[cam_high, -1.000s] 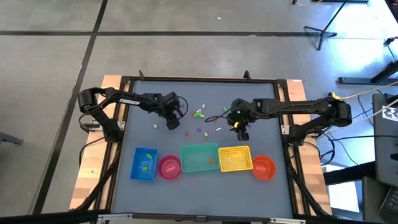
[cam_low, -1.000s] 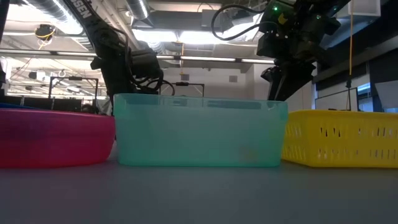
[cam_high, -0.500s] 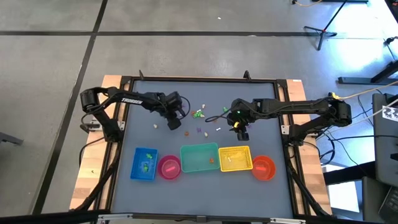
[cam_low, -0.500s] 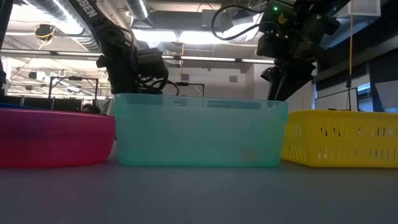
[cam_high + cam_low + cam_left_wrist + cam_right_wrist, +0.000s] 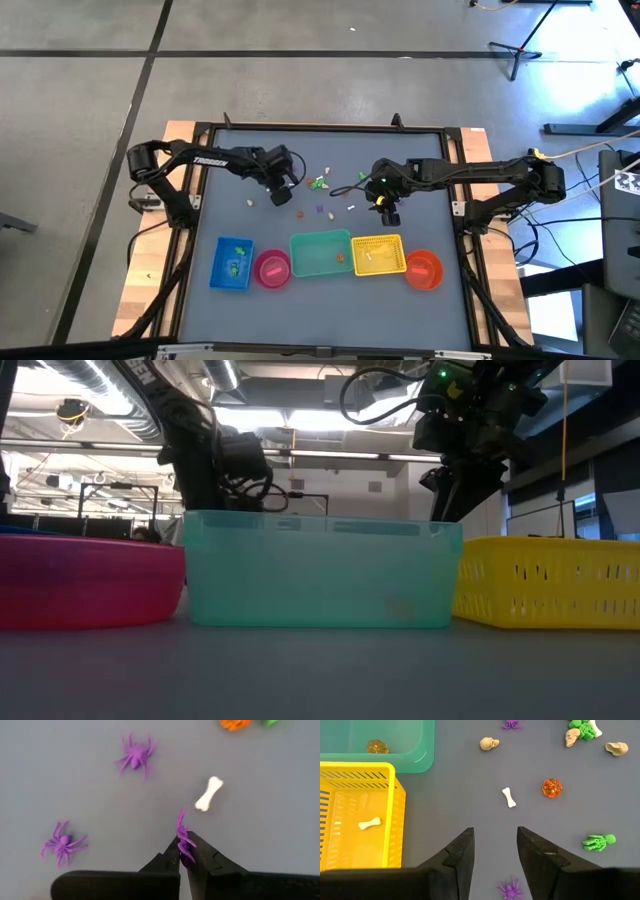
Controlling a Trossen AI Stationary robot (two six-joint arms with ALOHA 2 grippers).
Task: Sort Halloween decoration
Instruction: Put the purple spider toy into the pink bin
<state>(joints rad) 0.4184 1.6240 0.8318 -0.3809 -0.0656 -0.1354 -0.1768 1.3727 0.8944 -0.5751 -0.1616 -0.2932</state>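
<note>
The Halloween decoration is many tiny trinkets scattered on the grey table [image 5: 330, 160]. In the left wrist view these include purple spiders [image 5: 134, 756] [image 5: 62, 842] and a white bone [image 5: 209, 800]. My left gripper [image 5: 184, 852] [image 5: 280, 196] is left of centre, shut on another purple spider [image 5: 184, 837]. My right gripper [image 5: 495, 842] [image 5: 388, 214] hangs open above bare table right of centre. Beyond it lie a bone [image 5: 509, 797], an orange pumpkin [image 5: 551, 787], a green skeleton [image 5: 598, 841] and skulls [image 5: 488, 743]. My left gripper pinches the purple spider's body [image 5: 186, 851] between its two fingertips, coming steeply from above. The spider stands on edge in the hold, with its legs [image 5: 181, 820] sticking out past the fingertips. It looks clear of the table.
Along the near side stand a blue tray [image 5: 232, 264], a pink bowl [image 5: 272, 269], a teal bin [image 5: 321, 254], a yellow basket [image 5: 379, 254] and an orange bowl [image 5: 424, 270]. The basket holds a bone [image 5: 370, 823] and the teal bin a pumpkin [image 5: 376, 746].
My left arm has risen a little over the same spot left of centre.
</note>
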